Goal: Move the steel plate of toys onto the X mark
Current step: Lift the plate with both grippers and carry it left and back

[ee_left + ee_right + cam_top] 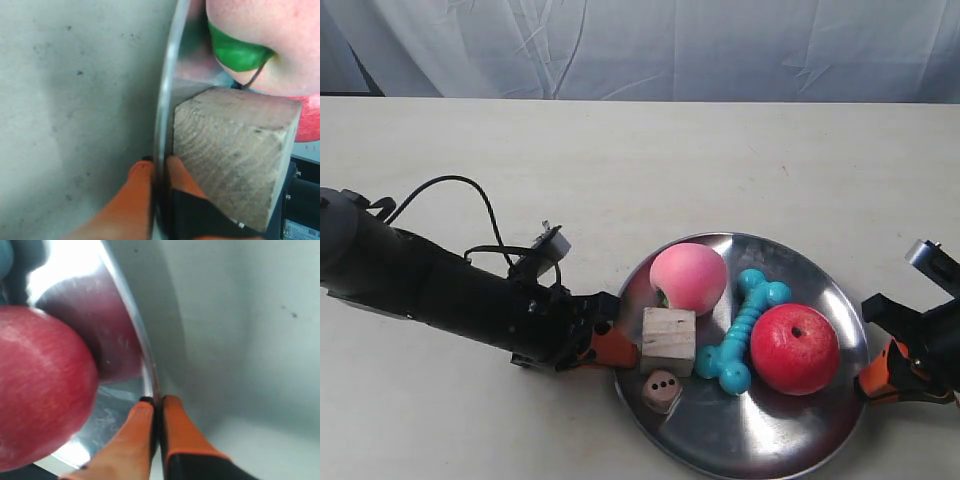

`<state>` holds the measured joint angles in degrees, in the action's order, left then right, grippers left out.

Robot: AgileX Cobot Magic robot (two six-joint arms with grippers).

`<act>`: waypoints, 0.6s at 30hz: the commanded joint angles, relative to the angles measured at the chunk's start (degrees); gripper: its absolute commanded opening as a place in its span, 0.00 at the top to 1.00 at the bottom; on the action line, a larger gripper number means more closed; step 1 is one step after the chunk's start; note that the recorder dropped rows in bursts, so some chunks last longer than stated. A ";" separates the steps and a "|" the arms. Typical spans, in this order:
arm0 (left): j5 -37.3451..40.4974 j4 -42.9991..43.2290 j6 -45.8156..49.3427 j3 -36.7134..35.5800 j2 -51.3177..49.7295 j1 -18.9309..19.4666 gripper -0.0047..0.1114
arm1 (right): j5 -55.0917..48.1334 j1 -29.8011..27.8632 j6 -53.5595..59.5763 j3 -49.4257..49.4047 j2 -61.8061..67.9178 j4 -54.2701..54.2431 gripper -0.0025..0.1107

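The steel plate (pixel 775 420) lies at the table's near edge, holding a pink peach (pixel 688 277), a teal bone (pixel 745 330), a red apple (pixel 794 348), a wooden cube (pixel 668 341) and a small die (pixel 661 391). My left gripper (pixel 159 167) is shut on the plate's rim (pixel 167 80), right beside the cube (pixel 235 150) and under the peach (pixel 265 40). At the opposite side my right gripper (pixel 157 404) is shut on the rim (pixel 131 320), close to the apple (pixel 40 390). The X mark is not in view.
A pale table (pixel 620 160) stretches to the back, where a white cloth backdrop (pixel 650 45) hangs. A black cable (pixel 460 200) loops over the arm at the exterior view's left.
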<state>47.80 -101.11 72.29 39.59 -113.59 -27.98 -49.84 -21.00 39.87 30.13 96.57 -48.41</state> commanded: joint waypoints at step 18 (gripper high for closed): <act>0.31 12.64 -12.76 3.86 -1.01 -0.61 0.96 | -8.57 0.47 2.24 2.19 -0.53 -9.66 0.98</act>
<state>45.36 -91.79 59.48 43.08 -113.80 -27.87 -52.25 -21.00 41.33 31.38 96.57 -50.35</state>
